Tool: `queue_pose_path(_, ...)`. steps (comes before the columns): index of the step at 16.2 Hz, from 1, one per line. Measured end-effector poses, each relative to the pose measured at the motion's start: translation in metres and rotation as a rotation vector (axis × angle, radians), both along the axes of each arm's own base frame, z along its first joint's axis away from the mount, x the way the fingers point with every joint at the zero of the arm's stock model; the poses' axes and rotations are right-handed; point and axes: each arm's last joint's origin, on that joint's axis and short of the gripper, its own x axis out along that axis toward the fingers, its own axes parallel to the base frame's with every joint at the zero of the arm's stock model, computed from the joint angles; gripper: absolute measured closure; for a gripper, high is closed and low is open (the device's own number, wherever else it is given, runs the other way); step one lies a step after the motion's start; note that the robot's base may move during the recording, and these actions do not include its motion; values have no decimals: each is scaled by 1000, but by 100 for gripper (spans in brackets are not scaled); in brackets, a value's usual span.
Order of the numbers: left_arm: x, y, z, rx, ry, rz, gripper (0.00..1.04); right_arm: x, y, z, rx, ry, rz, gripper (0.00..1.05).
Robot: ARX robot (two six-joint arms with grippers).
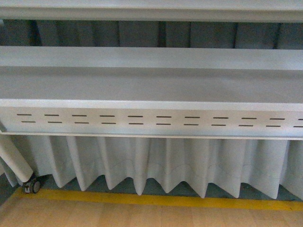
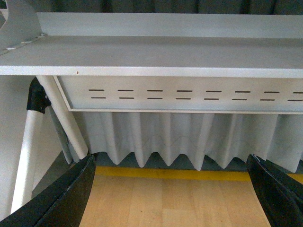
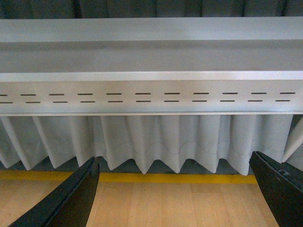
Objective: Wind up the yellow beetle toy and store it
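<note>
Frankly, I see no yellow beetle toy; left gripper, right gripper spread, empty. Lift above table, search first.

The pale grey counter runs crosswise ahead of the left end effector and the right end effector. Its front apron is pierced by two rows of short dark slots, and a pleated grey skirt hangs beneath it. Ahead of both and lower down lies the light wooden floor, with a yellow stripe along the skirt's hem. To the left of the left end effector, a slanted white leg ends in a small caster on the floor.
</note>
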Motion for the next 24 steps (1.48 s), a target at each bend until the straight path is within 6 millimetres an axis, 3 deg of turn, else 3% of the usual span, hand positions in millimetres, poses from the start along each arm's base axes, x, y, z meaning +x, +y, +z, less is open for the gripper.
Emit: queue_pose_path(24,0,0,0,0,-2,-1,7,0,0,0,0,0,0,7)
